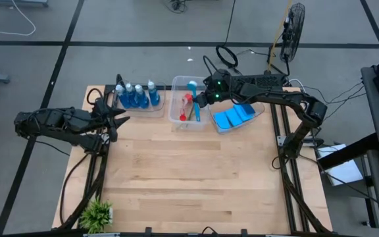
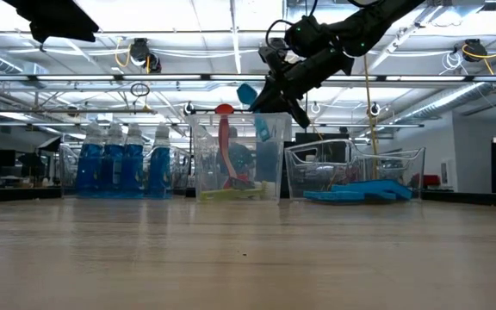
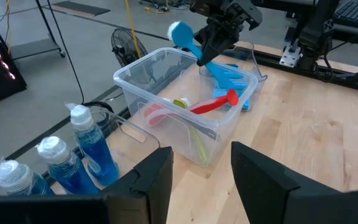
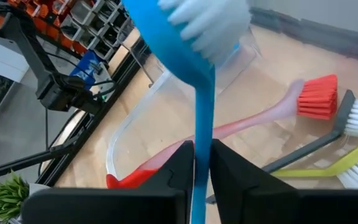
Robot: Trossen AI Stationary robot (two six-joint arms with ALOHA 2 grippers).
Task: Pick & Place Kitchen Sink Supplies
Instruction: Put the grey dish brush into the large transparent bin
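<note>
My right gripper (image 1: pixel 202 99) is shut on a blue dish brush (image 4: pixel 202 124) above the middle clear tub (image 1: pixel 176 118) at the table's far edge. The brush's white-bristled head (image 2: pixel 246 93) points up. Red (image 4: pixel 319 96), grey and yellow-green (image 4: pixel 334 165) brushes lie in that tub. Several bottles of blue liquid (image 1: pixel 135 95) stand to its left. Blue sponges (image 1: pixel 235 117) lie in a tub to its right. My left gripper (image 1: pixel 120 118) hangs open by the bottles, holding nothing. My right gripper pinches the blue brush's handle (image 4: pixel 202 163) between its two fingers, some way below the head. The fingers come from the table's right, slanting down, and lie across the handle. The brush stands tilted, head up; its lower end (image 2: pixel 263 129) shows behind the tub's wall.
A small green plant (image 1: pixel 97 214) stands at the near left corner. The wooden tabletop (image 1: pixel 196 178) stretches from the tubs to the near edge. A fan (image 1: pixel 293 26) and cables lie beyond the far edge.
</note>
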